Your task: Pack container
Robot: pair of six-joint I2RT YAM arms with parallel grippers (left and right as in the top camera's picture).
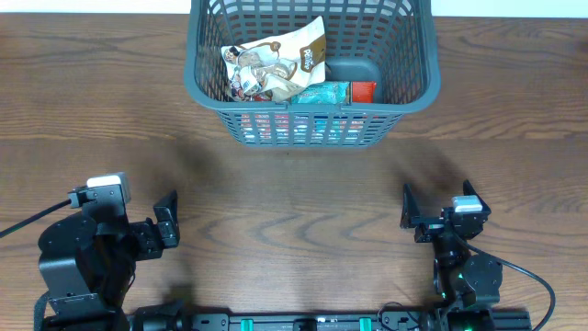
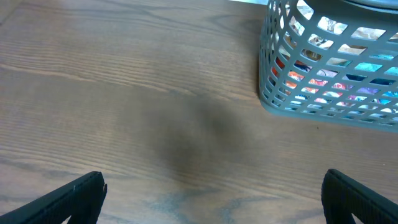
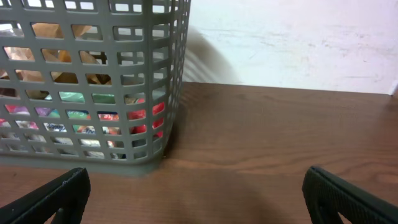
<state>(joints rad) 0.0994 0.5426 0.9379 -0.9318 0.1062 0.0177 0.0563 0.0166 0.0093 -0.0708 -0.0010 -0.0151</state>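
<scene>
Container [image 1: 308, 129] sits top centre of the overhead frame, 1 big white packet [image 1: 276, 60] propped high inside. Left gripper [image 2: 214, 198] lower left, right gripper [image 3: 198, 198] lower right, both spread wide, empty. Risk: a reach clips the rim, shoving it or flipping that packet out.

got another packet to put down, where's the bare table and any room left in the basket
Bare table: the wide strip between the front wall of the container and the open left gripper and right gripper, plus the stretches on either side of it. Inside, packets crowd the left and front; only the far right corner shows floor.
</scene>
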